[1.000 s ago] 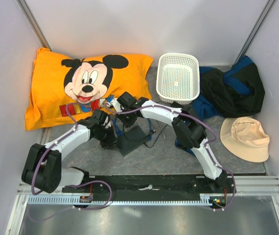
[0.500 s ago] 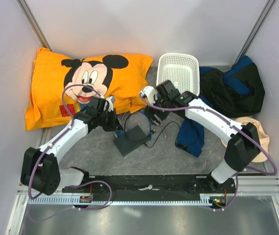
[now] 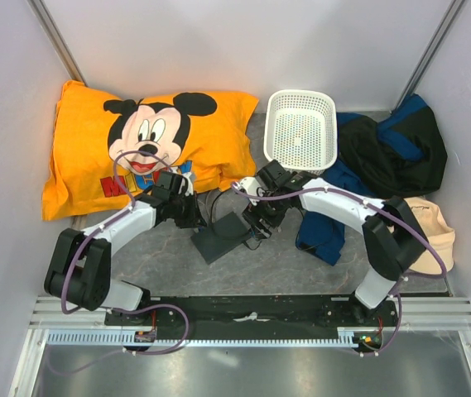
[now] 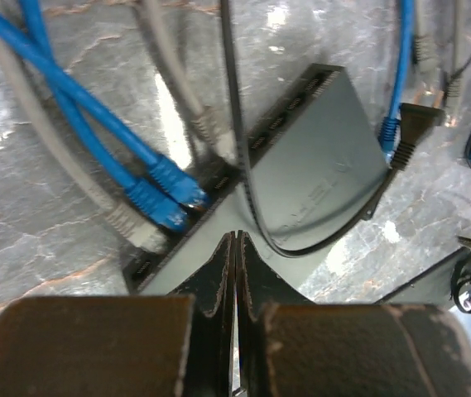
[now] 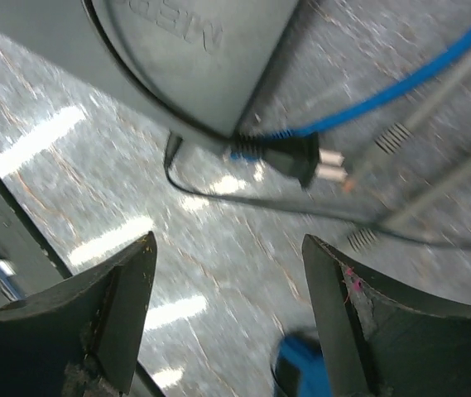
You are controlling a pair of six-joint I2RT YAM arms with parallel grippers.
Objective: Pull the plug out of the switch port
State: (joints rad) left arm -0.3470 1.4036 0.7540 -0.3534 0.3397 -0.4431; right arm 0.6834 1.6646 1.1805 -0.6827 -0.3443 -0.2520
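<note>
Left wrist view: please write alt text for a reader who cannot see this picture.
A flat dark-grey switch port lies on a grey marbled table, with two blue plugs and two grey plugs at its socket edge. A thin black cord loops across its top. The left tool, shut, points at the box from the bottom centre.

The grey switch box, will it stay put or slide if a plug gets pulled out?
The switch box would likely slide: it looks thin and light, flat on a smooth tabletop. Its casing seems rigid, but the blue cables plugged into it look floppy and could drag it.
</note>
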